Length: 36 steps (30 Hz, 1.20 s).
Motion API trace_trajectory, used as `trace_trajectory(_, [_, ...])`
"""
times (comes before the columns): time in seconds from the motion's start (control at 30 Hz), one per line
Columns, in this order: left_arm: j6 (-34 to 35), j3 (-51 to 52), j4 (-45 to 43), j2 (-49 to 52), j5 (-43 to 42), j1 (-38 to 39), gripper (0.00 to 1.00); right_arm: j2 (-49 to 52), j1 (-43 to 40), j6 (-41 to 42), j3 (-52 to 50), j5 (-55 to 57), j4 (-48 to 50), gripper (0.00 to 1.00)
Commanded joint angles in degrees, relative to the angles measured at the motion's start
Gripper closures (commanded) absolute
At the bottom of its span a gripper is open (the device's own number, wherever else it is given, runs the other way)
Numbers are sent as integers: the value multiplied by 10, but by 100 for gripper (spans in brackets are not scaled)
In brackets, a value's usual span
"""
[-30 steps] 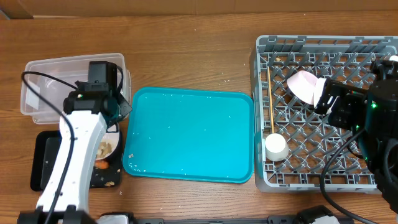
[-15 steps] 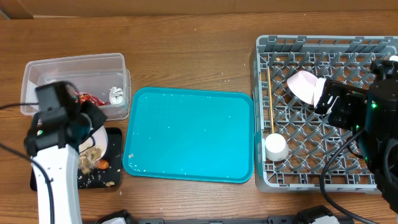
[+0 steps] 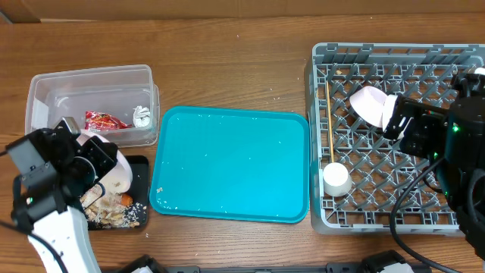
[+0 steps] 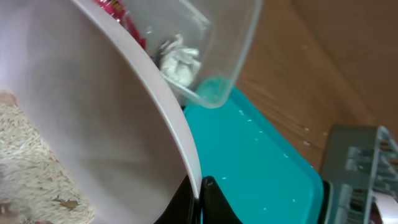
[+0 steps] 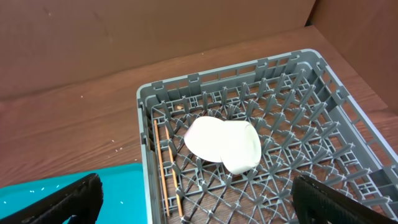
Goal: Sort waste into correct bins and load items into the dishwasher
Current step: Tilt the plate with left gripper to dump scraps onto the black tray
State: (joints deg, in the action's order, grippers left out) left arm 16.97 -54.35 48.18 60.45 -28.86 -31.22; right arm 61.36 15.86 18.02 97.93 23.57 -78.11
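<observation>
My left gripper (image 3: 100,164) (image 4: 200,188) is shut on the rim of the round white plate (image 3: 115,176) (image 4: 93,106), which is tilted over the black tray (image 3: 141,168). Rice and food scraps (image 3: 114,212) (image 4: 28,177) lie on that tray with a small carrot (image 3: 126,199). The clear tub (image 3: 53,95) (image 4: 239,43) holds the red wrapper (image 3: 104,120) and the tissue (image 3: 142,116) (image 4: 180,61). In the grey dish rack (image 3: 394,220) (image 5: 273,68) are white bowls (image 3: 370,104) (image 5: 222,144), a cup (image 3: 336,180) and chopsticks (image 3: 330,125) (image 5: 160,165). My right gripper (image 3: 399,121) (image 5: 199,205) hangs open above the rack.
The teal serving tray (image 3: 231,163) (image 4: 261,162) lies between the bins and the rack, dotted with a few rice grains. The left arm's body fills the table's lower left corner. The right arm covers the rack's right side.
My left arm has swung from beside the tub down to the lower left, carrying the plate and tipping it over the black tray. More scraps now lie on that tray. The right arm has stayed still.
</observation>
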Motion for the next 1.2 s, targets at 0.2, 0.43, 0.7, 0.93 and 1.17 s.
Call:
trace_trajectory(0.2, [-34, 2, 49, -90, -52, -11, 96, -1, 2, 5, 5, 8, 2, 0])
trace_trajectory(0.43, [-41, 3, 68, -105, -32, -11, 96, -1, 2, 5, 5, 8, 2, 0])
trace_trajectory(0.7, [-18, 3, 68, -107, -22, -12, 96, -1, 2, 5, 5, 8, 2, 0])
trace_trajectory(0.93, [0, 4, 64, -106, 53, -14, 96, -1, 2, 5, 5, 8, 2, 0])
trace_trajectory(1.17, [-16, 4, 46, -107, 51, -14, 96, -1, 2, 5, 5, 8, 2, 0])
